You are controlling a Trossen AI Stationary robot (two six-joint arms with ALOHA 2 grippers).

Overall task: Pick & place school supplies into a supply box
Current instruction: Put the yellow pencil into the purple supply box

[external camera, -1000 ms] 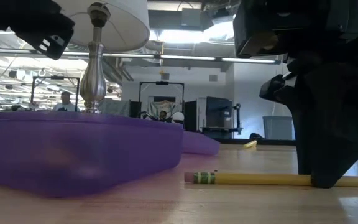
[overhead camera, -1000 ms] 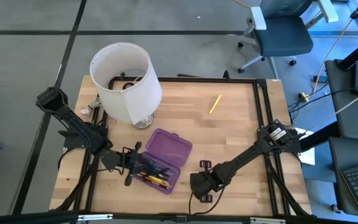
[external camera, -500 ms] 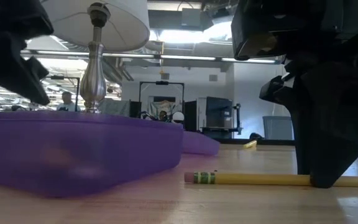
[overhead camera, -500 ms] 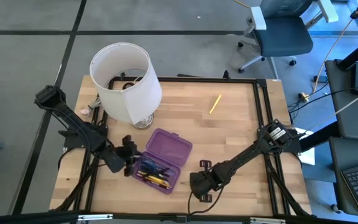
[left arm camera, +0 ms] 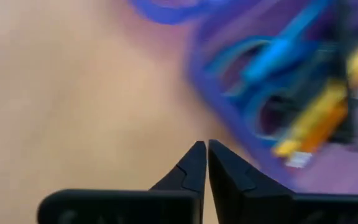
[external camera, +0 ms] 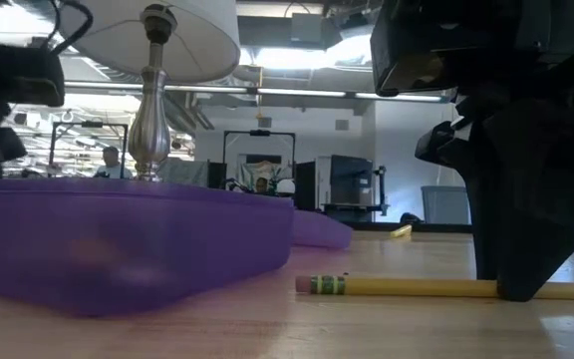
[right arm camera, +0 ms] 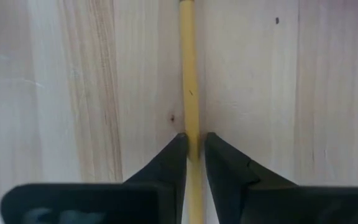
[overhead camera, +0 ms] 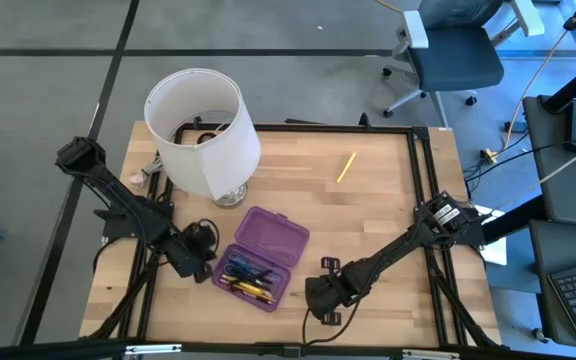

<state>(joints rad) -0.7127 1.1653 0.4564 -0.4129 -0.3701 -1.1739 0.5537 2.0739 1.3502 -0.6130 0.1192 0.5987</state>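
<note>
Down on the wood, the right gripper (right arm camera: pixel 192 152) pinches a light, stiff yellow pencil (right arm camera: pixel 190 74) mid-shaft; the left gripper (left arm camera: pixel 203 165) is closed, empty

Even overhead light; left wrist blurred.

Translucent purple pencil case (overhead camera: pixel 263 256) on the pale striped wood-grain table (overhead camera: pixel 368 210), blue-handled scissors (left arm camera: pixel 272 56) and yellow pencils (overhead camera: pixel 248 288) showing inside. White lampshade (overhead camera: pixel 203 130) on a silvery stem (external camera: pixel 149 120). Yellow pencil (right arm camera: pixel 191 93) (green band by its pink eraser) between the black right gripper (right arm camera: pixel 194 155) fingers; another yellow one (overhead camera: pixel 347 167) far off.
</note>
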